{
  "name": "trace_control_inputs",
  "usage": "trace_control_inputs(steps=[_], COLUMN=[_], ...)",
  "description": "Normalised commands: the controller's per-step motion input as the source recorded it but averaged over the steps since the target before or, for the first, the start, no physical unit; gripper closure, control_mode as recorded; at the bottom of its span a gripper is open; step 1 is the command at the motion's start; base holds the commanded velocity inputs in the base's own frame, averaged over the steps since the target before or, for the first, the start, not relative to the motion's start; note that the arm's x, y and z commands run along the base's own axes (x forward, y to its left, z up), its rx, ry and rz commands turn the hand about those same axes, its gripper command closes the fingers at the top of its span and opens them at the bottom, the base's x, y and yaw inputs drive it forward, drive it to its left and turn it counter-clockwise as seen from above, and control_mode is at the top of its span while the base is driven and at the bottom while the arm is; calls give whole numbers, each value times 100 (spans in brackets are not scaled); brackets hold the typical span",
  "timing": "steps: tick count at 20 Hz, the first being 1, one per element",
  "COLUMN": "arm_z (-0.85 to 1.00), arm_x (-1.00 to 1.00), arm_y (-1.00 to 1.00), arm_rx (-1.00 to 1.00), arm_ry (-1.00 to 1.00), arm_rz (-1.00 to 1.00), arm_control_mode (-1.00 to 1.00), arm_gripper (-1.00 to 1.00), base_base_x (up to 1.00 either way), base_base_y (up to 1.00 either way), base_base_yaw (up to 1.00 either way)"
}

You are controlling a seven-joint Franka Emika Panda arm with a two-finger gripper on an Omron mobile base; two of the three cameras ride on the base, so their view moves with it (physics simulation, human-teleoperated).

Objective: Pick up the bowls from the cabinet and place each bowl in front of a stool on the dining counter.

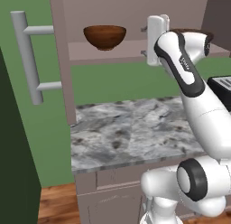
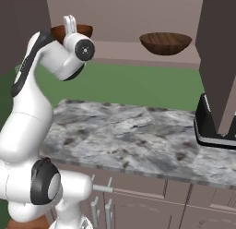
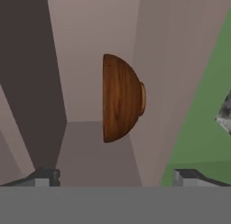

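Hand view: bowl centered ahead of wide-spread claw.

A rendered home kitchen: an open taupe wall cabinet with a long grey bar handle holds wooden bowls on its shelf above a grey-white marbled counter. Taupe drawer fronts sit beneath, a black toaster stands at the counter's right edge, against green walls and wood flooring.
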Motion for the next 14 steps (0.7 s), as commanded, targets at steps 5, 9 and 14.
trace_control_inputs(steps=[5, 9, 14], arm_z=[0, -2, -1], arm_x=[29, 35, 47], arm_y=[0, 0, 0], arm_rx=[-1, -5, -6], arm_ry=[0, 2, 0], arm_rz=[0, 0, -3], arm_control_mode=[-100, -100, -100], arm_gripper=[-100, -100, -100], base_base_x=[0, 0, 0], base_base_y=[0, 0, 0], base_base_yaw=[0, 0, 0])
